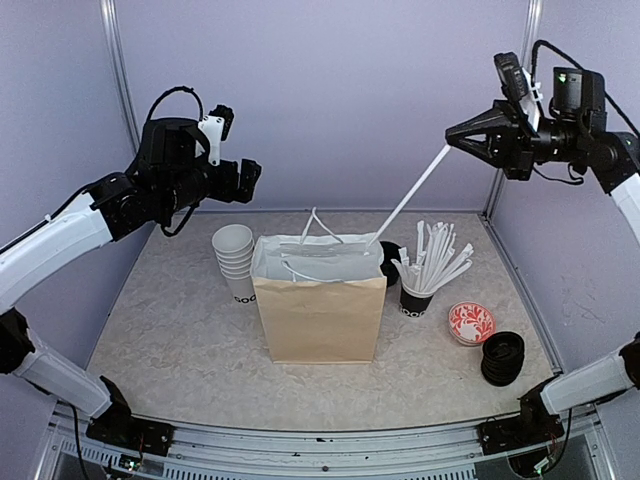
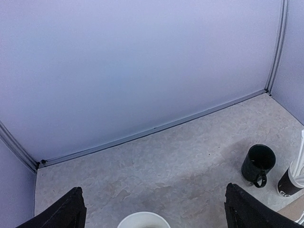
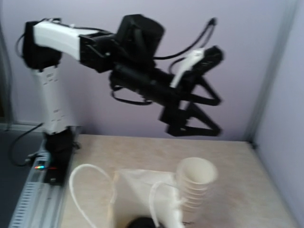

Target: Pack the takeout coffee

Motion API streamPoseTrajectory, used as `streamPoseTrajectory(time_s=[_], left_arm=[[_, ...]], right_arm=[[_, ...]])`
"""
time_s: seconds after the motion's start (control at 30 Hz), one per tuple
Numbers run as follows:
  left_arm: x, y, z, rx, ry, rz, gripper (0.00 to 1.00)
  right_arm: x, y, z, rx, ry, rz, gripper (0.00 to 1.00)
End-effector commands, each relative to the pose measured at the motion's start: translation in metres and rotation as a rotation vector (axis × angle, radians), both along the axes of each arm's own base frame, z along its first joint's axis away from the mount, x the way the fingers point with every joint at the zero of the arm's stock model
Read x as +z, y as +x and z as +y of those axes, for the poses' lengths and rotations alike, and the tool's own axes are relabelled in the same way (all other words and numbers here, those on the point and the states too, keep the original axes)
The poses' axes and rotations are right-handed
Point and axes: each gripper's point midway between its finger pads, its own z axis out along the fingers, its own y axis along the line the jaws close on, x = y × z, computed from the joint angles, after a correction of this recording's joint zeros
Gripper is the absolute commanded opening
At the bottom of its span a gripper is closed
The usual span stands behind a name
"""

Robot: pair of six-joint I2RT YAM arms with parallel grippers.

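Looking at the top external view: the right gripper [image 1: 452, 138] is high at the right rear, jaws clenched on the upper end of a white stick [image 1: 410, 195]. The stick's long axis slants down and left from the jaws toward the paper bag [image 1: 320, 320]. Its lower end is at the bag's right rear rim; inside the mouth or just behind it, cannot tell. The left gripper [image 1: 245, 178] is raised at the left rear above the stack of white paper cups [image 1: 233, 258], which stands just left of the bag. The black lids [image 1: 502, 357] are piled at the near right of the tabletop [image 1: 170, 350], well apart from the cups. No lidded cup shows outside the bag.

Left wrist view: jaws spread wide and empty, one finger at each bottom corner. The top cup's rim sits between them at the lower edge, so the stack lies straight below. A black mug [image 2: 259, 164] is off to the right.

Right wrist view, blurred: the bag mouth is open below and the cup stack is beside it. A dark round shape shows low in the bag, maybe a lid, cannot tell. Its own jaws don't show here.

Judgement: the left arm is nearer the bag mouth, and the next move depends on the stick's tip being over it.
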Motion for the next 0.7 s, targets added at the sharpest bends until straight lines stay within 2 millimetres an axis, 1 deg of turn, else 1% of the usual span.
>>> streamPoseTrajectory(time_s=[0.0, 0.07, 0.13, 0.2, 0.23, 0.3, 0.33, 0.37, 0.4, 0.47, 0.53, 0.57, 0.67], left_arm=[[0.008, 0.002, 0.015, 0.038, 0.018, -0.092, 0.99], [0.004, 0.003, 0.019, 0.045, 0.017, -0.112, 0.99], [0.004, 0.006, 0.021, 0.043, 0.007, -0.140, 0.99], [0.002, 0.007, 0.021, 0.037, 0.012, -0.156, 0.99], [0.002, 0.008, 0.020, 0.036, 0.011, -0.163, 0.99], [0.000, 0.010, 0.019, 0.032, 0.014, -0.168, 0.99], [0.000, 0.012, 0.019, 0.030, 0.014, -0.167, 0.99], [0.001, 0.013, 0.019, 0.025, 0.012, -0.166, 0.99], [0.002, 0.013, 0.018, 0.018, 0.009, -0.168, 0.99], [0.004, 0.013, 0.017, 0.002, 0.006, -0.171, 0.99], [0.005, 0.012, 0.016, -0.011, 0.010, -0.175, 0.99], [0.006, 0.011, 0.016, -0.015, 0.014, -0.178, 0.99], [0.008, 0.009, 0.016, -0.023, 0.029, -0.189, 0.99]], right_arm=[[-0.018, 0.002, 0.035, 0.091, -0.025, 0.043, 0.00], [-0.028, 0.002, 0.055, 0.133, -0.051, 0.039, 0.00], [-0.037, 0.002, 0.076, 0.171, -0.058, 0.017, 0.00], [-0.044, 0.009, 0.096, 0.194, -0.061, 0.022, 0.00], [-0.053, 0.017, 0.109, 0.210, -0.073, 0.043, 0.00], [-0.062, 0.022, 0.129, 0.236, -0.075, 0.053, 0.00], [-0.064, 0.020, 0.137, 0.250, -0.071, 0.051, 0.00], [-0.072, 0.023, 0.148, 0.267, -0.079, 0.065, 0.00], [-0.074, 0.022, 0.157, 0.283, -0.080, 0.069, 0.00], [-0.086, 0.020, 0.172, 0.304, -0.098, 0.081, 0.00], [-0.098, 0.018, 0.183, 0.311, -0.121, 0.081, 0.00], [-0.105, 0.018, 0.187, 0.318, -0.133, 0.088, 0.02], [-0.113, 0.014, 0.187, 0.327, -0.154, 0.105, 0.34]])
